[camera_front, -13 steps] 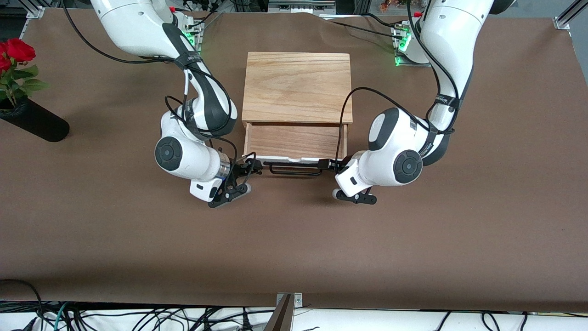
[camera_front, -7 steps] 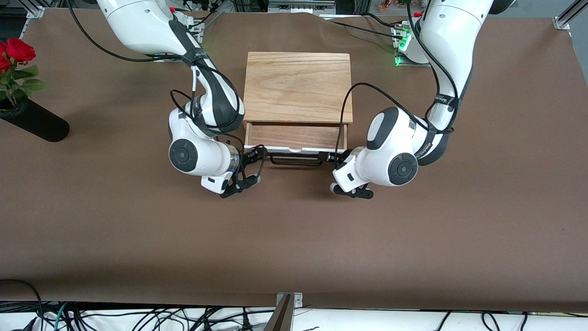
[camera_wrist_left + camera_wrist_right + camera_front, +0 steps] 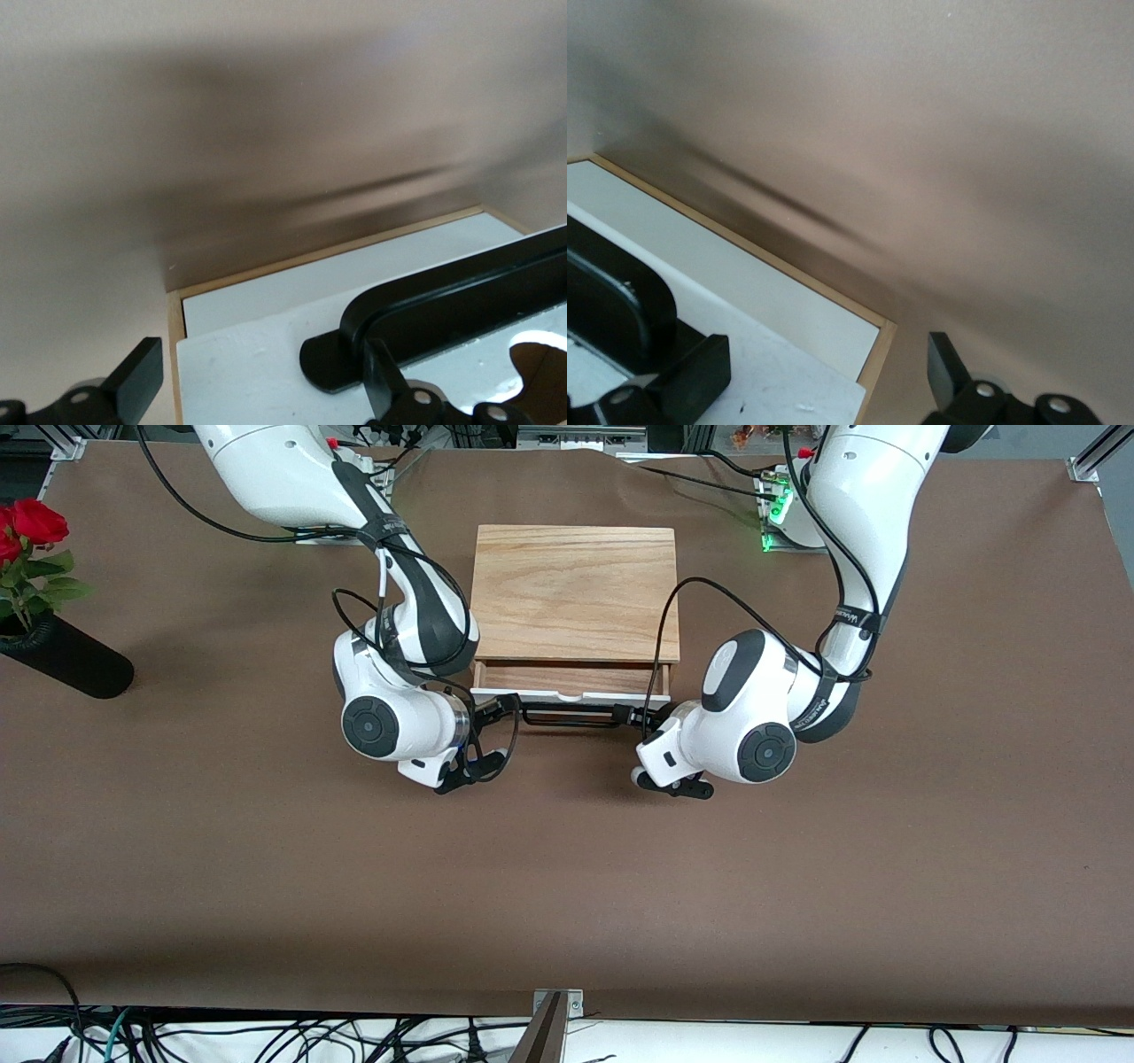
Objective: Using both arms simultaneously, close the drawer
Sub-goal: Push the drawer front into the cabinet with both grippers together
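Drawer [image 3: 571, 679] front sits between left hand [image 3: 640, 718] and right hand [image 3: 498, 708].

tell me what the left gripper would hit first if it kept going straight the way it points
Most likely the drawer: the left gripper, fingers open, sits at its white front beside the handle, so it would press that panel. Exact contact is hard to judge.

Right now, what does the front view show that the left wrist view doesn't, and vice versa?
Front only: both arms, the right gripper at the handle's end toward the right arm, the wooden box, the drawer open a narrow strip, a rose vase.

Left wrist only: close-up of the left gripper, fingers open, straddling the white front panel's corner.

Both: the black handle and the brown table.
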Tool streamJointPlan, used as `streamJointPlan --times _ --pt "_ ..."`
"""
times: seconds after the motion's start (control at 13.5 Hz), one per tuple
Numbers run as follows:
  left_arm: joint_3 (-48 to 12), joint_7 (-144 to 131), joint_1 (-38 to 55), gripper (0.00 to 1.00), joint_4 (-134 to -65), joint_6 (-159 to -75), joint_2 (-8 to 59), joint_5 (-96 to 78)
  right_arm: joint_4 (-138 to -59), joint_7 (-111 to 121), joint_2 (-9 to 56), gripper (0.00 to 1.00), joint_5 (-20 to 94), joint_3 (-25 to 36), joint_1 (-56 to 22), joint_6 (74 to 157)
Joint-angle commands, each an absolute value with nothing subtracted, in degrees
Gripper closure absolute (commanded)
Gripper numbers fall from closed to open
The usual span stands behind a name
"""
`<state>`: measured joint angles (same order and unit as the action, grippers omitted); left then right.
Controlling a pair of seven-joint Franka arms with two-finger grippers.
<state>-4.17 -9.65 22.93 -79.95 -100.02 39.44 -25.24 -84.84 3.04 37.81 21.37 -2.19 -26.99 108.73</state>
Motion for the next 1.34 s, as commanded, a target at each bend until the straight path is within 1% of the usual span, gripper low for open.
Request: streamJointPlan --times 0.0,0.67,1.26 --pt "-3.96 -9.23 23.11 0.00 -80.68 -97.48 38.50 -26.89 -85.43 2.99 37.44 0.00 22.06 -2.29 -27.69 104.77" --pt "-4.22 -9.32 23.20 0.00 -80.77 -92.29 38.58 -26.89 -85.43 2.90 37.44 0.00 22.06 -2.29 -27.77 100.20" --pt "-4.22 -9.32 23.29 0.00 -80.77 -86.75 38.58 -26.89 -85.69 2.81 38.49 0.00 22.06 -2.29 -29.09 97.91"
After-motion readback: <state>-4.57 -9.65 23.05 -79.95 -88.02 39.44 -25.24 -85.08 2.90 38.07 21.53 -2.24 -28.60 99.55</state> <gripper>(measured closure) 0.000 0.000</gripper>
